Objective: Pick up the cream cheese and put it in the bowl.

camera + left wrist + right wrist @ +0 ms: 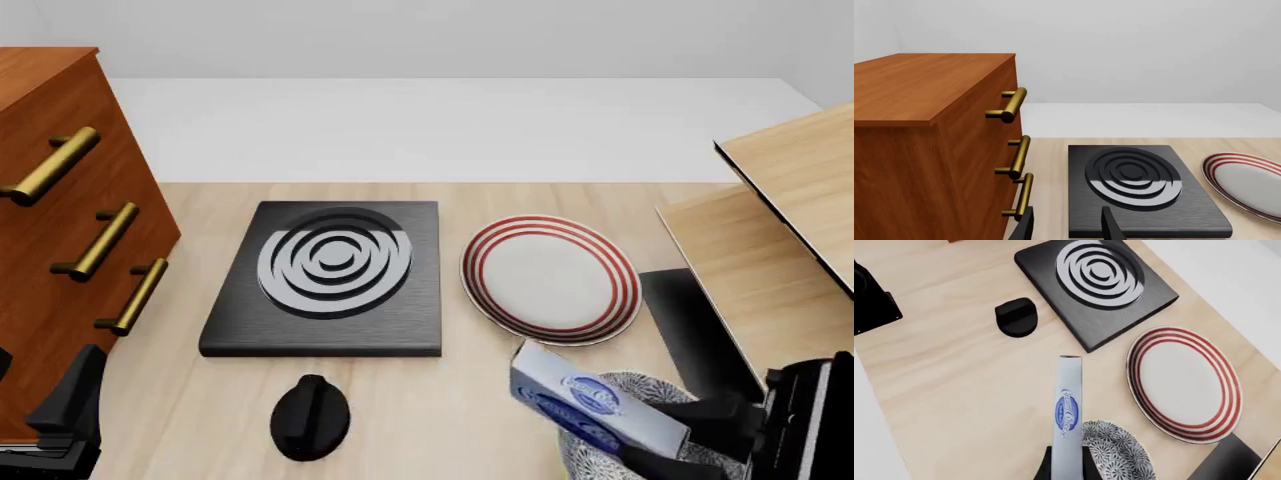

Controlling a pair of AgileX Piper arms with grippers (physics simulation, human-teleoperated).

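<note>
Right gripper (667,440), nearest the front camera, has its jaws clenched on the cream cheese (587,402), holding the carton tilted in the air above the bowl (627,385), which stands on the bench (427,400) just in front of the red-ringed plate (551,277). Left of the plate lies the black burner slab (327,280), with a black knob (310,416) before it. Left gripper (1067,225) hangs with jaws released beside the wooden cabinet (54,230).
</note>
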